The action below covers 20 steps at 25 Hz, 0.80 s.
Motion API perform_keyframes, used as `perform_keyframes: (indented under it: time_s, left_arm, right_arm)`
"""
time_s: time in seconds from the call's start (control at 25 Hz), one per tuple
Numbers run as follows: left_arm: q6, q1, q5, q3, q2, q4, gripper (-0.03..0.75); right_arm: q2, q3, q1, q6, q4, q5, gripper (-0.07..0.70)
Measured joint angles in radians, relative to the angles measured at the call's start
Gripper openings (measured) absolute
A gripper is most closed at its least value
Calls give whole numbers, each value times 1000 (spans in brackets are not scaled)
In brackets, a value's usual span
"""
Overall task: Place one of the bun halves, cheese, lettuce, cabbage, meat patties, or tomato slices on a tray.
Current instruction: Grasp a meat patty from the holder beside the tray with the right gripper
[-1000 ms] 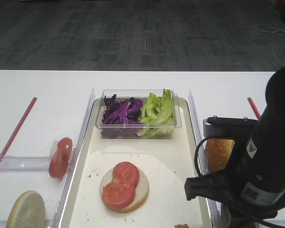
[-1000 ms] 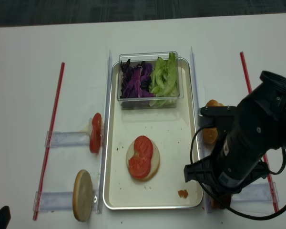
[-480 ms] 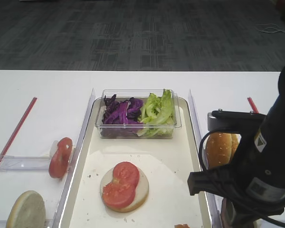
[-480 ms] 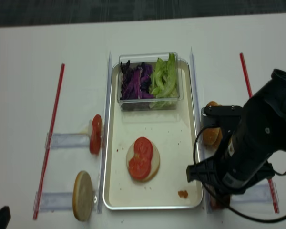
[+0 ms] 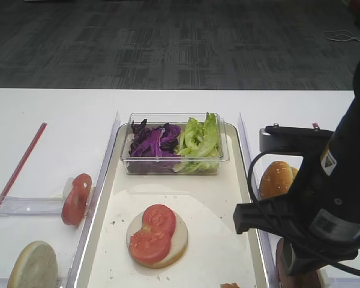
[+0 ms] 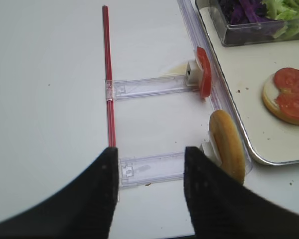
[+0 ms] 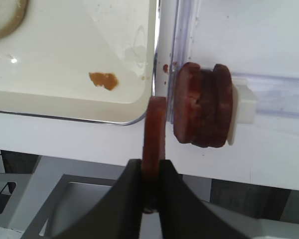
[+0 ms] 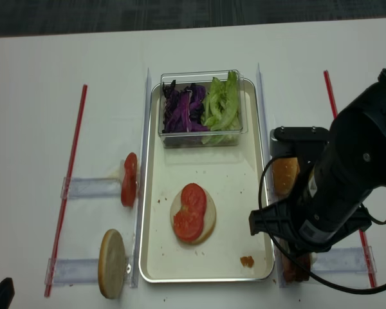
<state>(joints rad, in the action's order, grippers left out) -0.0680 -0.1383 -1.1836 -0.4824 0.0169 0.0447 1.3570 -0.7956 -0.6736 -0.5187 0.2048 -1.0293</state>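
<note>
clear plastic box (image 8: 201, 138) — far end | red strips (image 8: 72, 169) — both sides | clear holders (image 6: 148, 87)

Cream-white tray (image 8: 228, 193), purple cabbage (image 8: 181, 111), green lettuce (image 8: 220, 104), red tomato slices (image 8: 190, 212).

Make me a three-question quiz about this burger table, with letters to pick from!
1. Where do the lettuce and cabbage sit?
A. on the bare table
B. in the clear box on the tray
C. on a bun

2. How many tomato slices lie on the bun half in the tray?
A. none
B. two
C. five

3. What is the right pincer doing?
A. pinching a meat patty
B. holding a bun
C. hanging wide open

Answers: 1 B, the greens fill the box at the tray's far end. 2 B, two red rounds overlap on the pale bun. 3 A, the right wrist view shows a brown disc clamped edge-on.
</note>
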Motion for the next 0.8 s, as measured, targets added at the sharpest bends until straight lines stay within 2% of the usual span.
perform_keyframes:
  time_s: [0.36, 0.8]
  left_arm:
    - [0, 0, 0, 0, 0, 0, 292]
    - [0, 0, 0, 0, 0, 0, 292]
  right_arm:
    - [0, 0, 0, 15, 30, 15, 108]
    - [0, 0, 0, 95, 127, 132, 108]
